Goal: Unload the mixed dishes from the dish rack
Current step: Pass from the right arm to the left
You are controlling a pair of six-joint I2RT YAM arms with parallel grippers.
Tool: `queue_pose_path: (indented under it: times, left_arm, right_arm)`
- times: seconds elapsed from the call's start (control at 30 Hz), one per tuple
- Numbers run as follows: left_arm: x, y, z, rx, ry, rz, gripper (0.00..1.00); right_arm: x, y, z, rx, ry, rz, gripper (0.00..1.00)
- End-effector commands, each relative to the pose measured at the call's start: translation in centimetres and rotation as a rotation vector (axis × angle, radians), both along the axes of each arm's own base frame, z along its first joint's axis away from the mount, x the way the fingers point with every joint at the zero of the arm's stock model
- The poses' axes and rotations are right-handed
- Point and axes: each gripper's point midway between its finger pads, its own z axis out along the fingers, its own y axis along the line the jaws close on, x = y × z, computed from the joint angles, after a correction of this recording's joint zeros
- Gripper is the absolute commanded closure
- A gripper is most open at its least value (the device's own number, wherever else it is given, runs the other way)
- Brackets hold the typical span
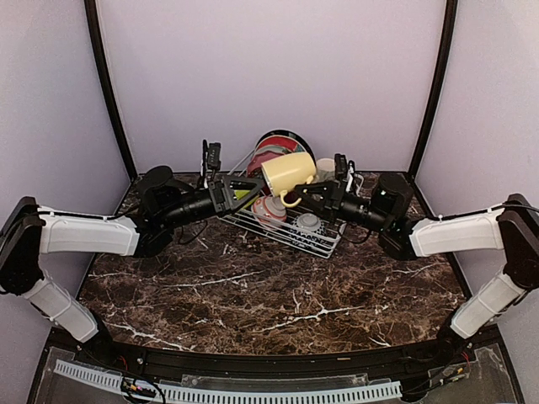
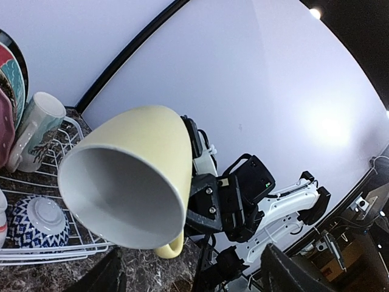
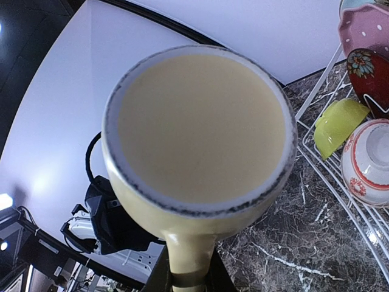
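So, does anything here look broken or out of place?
Nothing looks broken or spilled. The one odd sight is the yellow mug: it hangs on its side above the dish rack, held by its handle in the right gripper, mouth facing the left arm. Its base rim shows dark speckles, perhaps wear.

Yellow mug tipped sideways, airborne above white wire rack w/ bowls, plates inside.

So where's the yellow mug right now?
Top view: the yellow mug hangs mid-air over the dish rack, far centre, its handle pinched in the right arm's fingers.
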Motion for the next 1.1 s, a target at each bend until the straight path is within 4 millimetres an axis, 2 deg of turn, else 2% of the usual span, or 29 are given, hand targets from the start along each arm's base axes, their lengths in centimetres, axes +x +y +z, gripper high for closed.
queue_pose_path:
  times: [0.0, 0.23, 0.4, 0.63, 0.7, 0.73, 0.77, 0.8, 0.83, 0.87, 0.9, 0.93, 0.97, 1.0, 1.03, 1.07]
  left_arm:
    - [0.0, -0.8, 1.8, -0.062, -0.021, 0.002, 0.29]
    - [0.7, -2.2, 2.5, -0.101, 0.022, -0.034, 0.47]
    - [0.9, -2.9, 1.9, -0.104, 0.067, -0.062, 0.64]
    - [1.0, -2.3, 1.0, -0.058, 0.092, -0.022, 0.97]
    - [1.0, -1.8, 1.2, -0.036, 0.091, 0.001, 0.99]
    - [0.9, -1.7, 0.6, -0.006, 0.098, 0.008, 0.99]
    - [0.8, -1.3, 1.1, 0.001, 0.076, 0.021, 0.99]
    - [0.8, -1.2, 0.0, 0.045, 0.104, 0.031, 0.99]
    - [0.8, -0.5, 0.4, 0.064, 0.083, 0.058, 0.99]
    - [0.8, -0.1, -0.9, 0.123, 0.118, 0.075, 0.99]
    - [0.8, 0.7, -0.5, 0.149, 0.101, 0.109, 0.99]
    - [0.8, 1.3, -2.2, 0.221, 0.146, 0.127, 0.99]
    - [0.6, 2.2, -1.7, 0.245, 0.12, 0.16, 0.99]
    - [0.4, 3.0, -3.3, 0.319, 0.164, 0.175, 0.99]
    - [0.2, 4.0, -2.9, 0.347, 0.139, 0.206, 0.99]
    - [-0.3, 5.3, -3.9, 0.416, 0.175, 0.231, 0.99]
  right_arm:
    - [-1.7, 0.3, 4.7, 0.14, -0.139, 0.054, 1.0]
    - [-2.5, 1.7, 3.6, 0.137, -0.123, 0.1, 1.0]
    - [-2.8, 2.3, 2.8, 0.142, -0.112, 0.125, 1.0]
    - [-2.9, 2.4, 1.8, 0.122, -0.098, 0.127, 1.0]
    - [-3.0, 2.5, 1.5, 0.111, -0.096, 0.134, 1.0]
    - [-3.0, 2.5, 1.4, 0.104, -0.1, 0.138, 0.95]
    - [-3.1, 2.5, 1.0, 0.092, -0.097, 0.141, 0.86]
    - [-3.0, 2.5, 0.6, 0.077, -0.088, 0.137, 0.74]
    - [-2.9, 2.5, 0.1, 0.06, -0.076, 0.131, 0.59]
    - [-2.8, 2.4, -0.3, 0.039, -0.067, 0.125, 0.45]
    - [-2.7, 2.3, -0.8, 0.013, -0.06, 0.115, 0.35]
    - [-2.6, 2.3, -1.3, -0.015, -0.057, 0.105, 0.26]
    - [-2.4, 2.2, -2.0, -0.053, -0.046, 0.089, 0.19]
    - [-2.1, 2.0, -2.7, -0.092, -0.043, 0.072, 0.14]
    - [-1.9, 1.8, -3.4, -0.127, -0.036, 0.054, 0.12]
    - [-1.6, 1.5, -3.9, -0.166, -0.032, 0.039, 0.1]
